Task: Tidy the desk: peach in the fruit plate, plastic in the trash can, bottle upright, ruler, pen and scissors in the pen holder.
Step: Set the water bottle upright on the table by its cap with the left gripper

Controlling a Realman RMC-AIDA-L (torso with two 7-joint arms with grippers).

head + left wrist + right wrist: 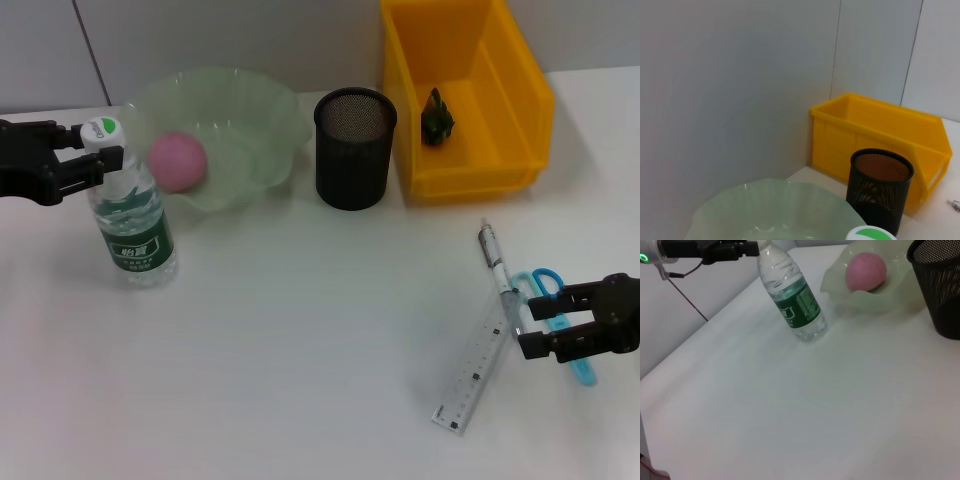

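The bottle (132, 215) stands upright at the left of the desk, and my left gripper (98, 148) is shut on its neck just under the white-green cap (870, 234). The pink peach (178, 160) lies in the pale green fruit plate (255, 95). Near the right edge, my right gripper (528, 328) is open, its fingers above the blue scissors (548, 281). The pen (497, 268) and the clear ruler (472, 378) lie just left of it. The black mesh pen holder (355, 148) stands empty. A dark piece of plastic (437, 118) lies in the yellow trash can (520, 170).
The plate, pen holder and yellow bin stand in a row along the back of the white desk. A wall rises right behind them. From the right wrist, the bottle (796, 302), the peach (866, 271) and the left gripper (747, 249) show across the desk.
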